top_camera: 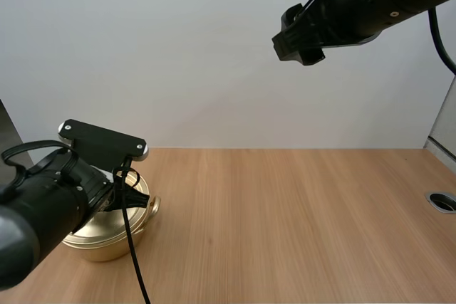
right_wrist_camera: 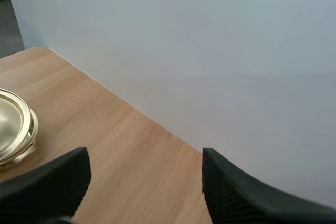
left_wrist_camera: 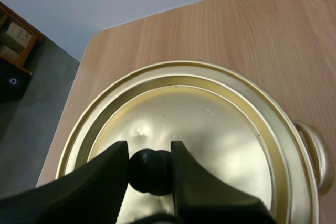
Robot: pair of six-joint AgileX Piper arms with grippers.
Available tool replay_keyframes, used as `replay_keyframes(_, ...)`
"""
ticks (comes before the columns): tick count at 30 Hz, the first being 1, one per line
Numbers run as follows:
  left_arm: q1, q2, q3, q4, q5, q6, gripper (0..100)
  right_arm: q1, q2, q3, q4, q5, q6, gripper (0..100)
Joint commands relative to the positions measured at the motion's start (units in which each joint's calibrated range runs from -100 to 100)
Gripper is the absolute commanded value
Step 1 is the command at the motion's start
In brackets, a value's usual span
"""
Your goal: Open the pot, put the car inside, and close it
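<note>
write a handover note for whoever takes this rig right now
The left gripper has its jaws pinching the knob of the lid, which sits on the pot at the left side of the table.
The right gripper is raised above the table, jaws open and empty.
Done: knob grasped.
Left: finish closing the pot, let go of the knob.

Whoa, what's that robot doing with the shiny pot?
The left arm's jaws are pinching the round black knob on the shiny gold metal lid, which sits on the gold pot on the wooden table. The right arm's jaws hang open above the table, holding nothing.
</note>
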Motion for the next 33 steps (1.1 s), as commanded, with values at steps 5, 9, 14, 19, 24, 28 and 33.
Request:
replay_keyframes(5, 0.33, 5.22, -0.01, 0.13, -1.54, -1.57, 0, 0.01, 0.03, 0.00, 0.01, 0.00, 0.04, 100)
replay_keyframes(9, 2.02, 7.55, -0.01, 0.36, -4.24, -1.57, 0, 0.01, 0.03, 0.00, 0.01, 0.00, -0.08, 100)
replay_keyframes(14, 4.36, 8.46, -0.01, 0.36, -9.58, -1.47, 0, 0.01, 0.03, 0.00, 0.01, 0.00, -0.18, 100)
replay_keyframes(19, 4.54, 9.77, -0.01, 0.36, -11.14, -0.33, 0, 0.01, 0.03, 0.00, 0.01, 0.00, -0.18, 100)
replay_keyframes(24, 4.54, 11.67, -0.01, 0.36, -11.89, -0.23, 0, 0.01, 0.03, 0.00, 0.01, 0.00, -0.18, 100)
replay_keyframes(28, 4.54, 12.24, -0.01, 0.36, -12.82, 0.31, 0, 0.01, 0.03, 0.00, 0.01, 0.00, -0.18, 100)
replay_keyframes(33, 4.54, 12.24, -0.01, 0.36, -13.85, 0.31, 0, 0.01, 0.03, 0.00, 0.01, 0.00, -0.18, 100)
